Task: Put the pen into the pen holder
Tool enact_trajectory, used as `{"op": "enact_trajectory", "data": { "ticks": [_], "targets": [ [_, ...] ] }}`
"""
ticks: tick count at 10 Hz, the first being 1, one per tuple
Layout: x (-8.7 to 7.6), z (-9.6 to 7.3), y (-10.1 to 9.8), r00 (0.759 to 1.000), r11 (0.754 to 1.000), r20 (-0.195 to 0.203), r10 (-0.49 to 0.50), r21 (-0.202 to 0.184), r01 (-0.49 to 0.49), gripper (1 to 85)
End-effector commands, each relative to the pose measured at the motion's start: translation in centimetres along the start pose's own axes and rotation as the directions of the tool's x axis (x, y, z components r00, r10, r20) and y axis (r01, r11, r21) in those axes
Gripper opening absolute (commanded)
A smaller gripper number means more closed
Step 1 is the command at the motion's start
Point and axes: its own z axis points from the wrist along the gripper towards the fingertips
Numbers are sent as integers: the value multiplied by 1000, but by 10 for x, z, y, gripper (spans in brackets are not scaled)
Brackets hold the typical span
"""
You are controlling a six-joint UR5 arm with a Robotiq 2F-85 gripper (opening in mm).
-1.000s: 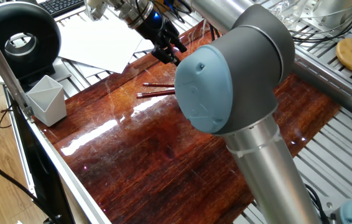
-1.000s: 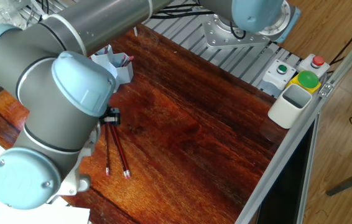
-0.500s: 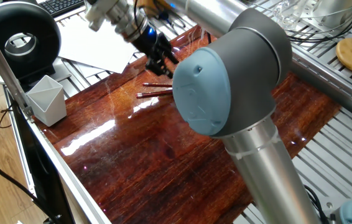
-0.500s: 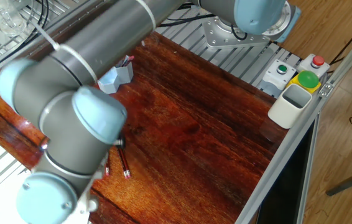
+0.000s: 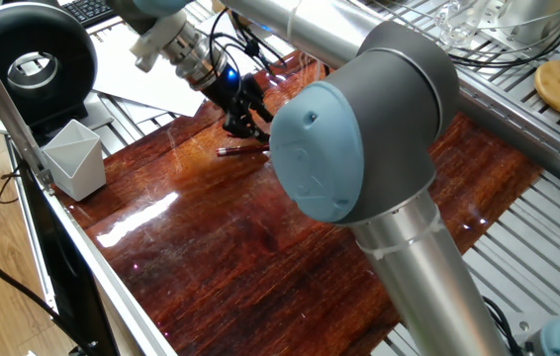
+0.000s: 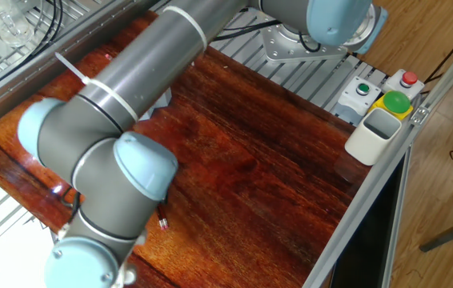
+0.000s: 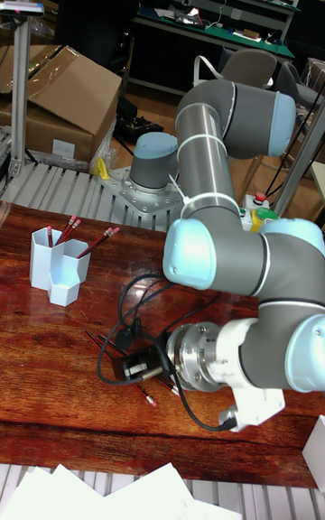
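- In one fixed view, the pale angular cup (image 5: 74, 158) stands at the left edge of the wooden table (image 5: 260, 257), beside a black round device (image 5: 28, 59). White paper sheets (image 5: 161, 64) lie behind it.
- Right of the cup, the gripper (image 5: 243, 119) is down at the table surface, over the pen (image 5: 240, 150), a thin dark red stick lying flat on the wood. The dark fingers sit right at the pen, but are still open, not clamping it yet.
- The other fixed view hides the gripper entirely behind the arm's grey tube and blue elbow joint (image 6: 126, 172); only two pen ends show below the joint. Far right, a white box (image 6: 374, 132) and a button panel (image 6: 390, 92) sit at the table edge.
- The tall fixed view shows the pen holder (image 7: 56, 267) best: light blue, upright at the table's left, several red pens standing in it, well apart from the gripper (image 7: 126, 359).
- There the wrist lies low and tilted steeply down, pointing left, with loose pens (image 7: 149, 394) fanned beneath the fingers.
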Motion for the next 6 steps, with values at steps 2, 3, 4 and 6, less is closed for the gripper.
{"op": "enact_trajectory", "data": {
  "ticks": [2,3,4,6],
  "targets": [
    [-18,2,-1,1000,1000,1,19,18,-19,463],
    [-19,0,-5,1000,1000,-2,12,23,-12,457],
    [-16,-5,-7,1000,999,-16,17,35,-16,437],
    [-17,-10,-6,1000,1000,-19,11,25,-11,410]
  ]
}}
